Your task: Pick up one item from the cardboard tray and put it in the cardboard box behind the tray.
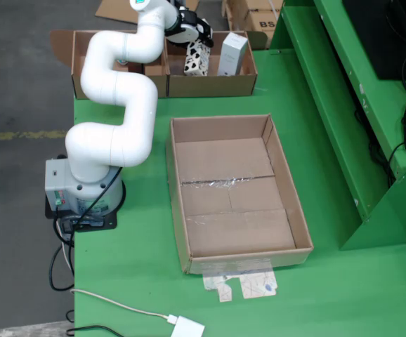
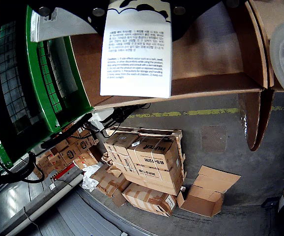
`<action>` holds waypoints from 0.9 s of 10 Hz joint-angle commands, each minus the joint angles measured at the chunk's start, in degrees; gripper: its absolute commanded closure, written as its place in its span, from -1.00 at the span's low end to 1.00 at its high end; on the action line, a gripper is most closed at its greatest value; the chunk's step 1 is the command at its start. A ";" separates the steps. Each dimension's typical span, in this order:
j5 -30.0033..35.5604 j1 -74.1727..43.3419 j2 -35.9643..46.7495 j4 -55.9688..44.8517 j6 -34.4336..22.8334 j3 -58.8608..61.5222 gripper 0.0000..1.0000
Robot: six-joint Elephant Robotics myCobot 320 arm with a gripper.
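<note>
In the overhead view my gripper (image 1: 191, 34) is at the back of the green table, over the cardboard box (image 1: 210, 86) behind the tray. It is shut on a small white carton with black cow patches (image 1: 197, 58), which hangs into that box. The wrist view shows the same carton (image 2: 137, 54) close up, printed text facing the camera, with the box's brown wall (image 2: 215, 54) behind it. A taller white carton (image 1: 232, 53) stands upright in the box just right of it. The large cardboard tray (image 1: 289, 184) in mid-table holds nothing visible.
A second open cardboard box (image 1: 119, 86) adjoins on the left. My arm's base (image 1: 83, 191) stands left of the tray. Green shelving (image 1: 343, 105) rises on the right. Paper scraps (image 1: 249, 286) and a white adapter with cable (image 1: 187, 327) lie near the front edge.
</note>
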 commanded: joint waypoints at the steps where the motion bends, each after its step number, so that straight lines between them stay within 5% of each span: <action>1: -0.67 -0.03 1.83 0.68 0.23 1.66 1.00; 3: -0.67 -0.03 1.83 0.68 0.23 1.66 1.00; 9: -0.67 -0.03 1.83 0.68 0.23 1.66 -0.20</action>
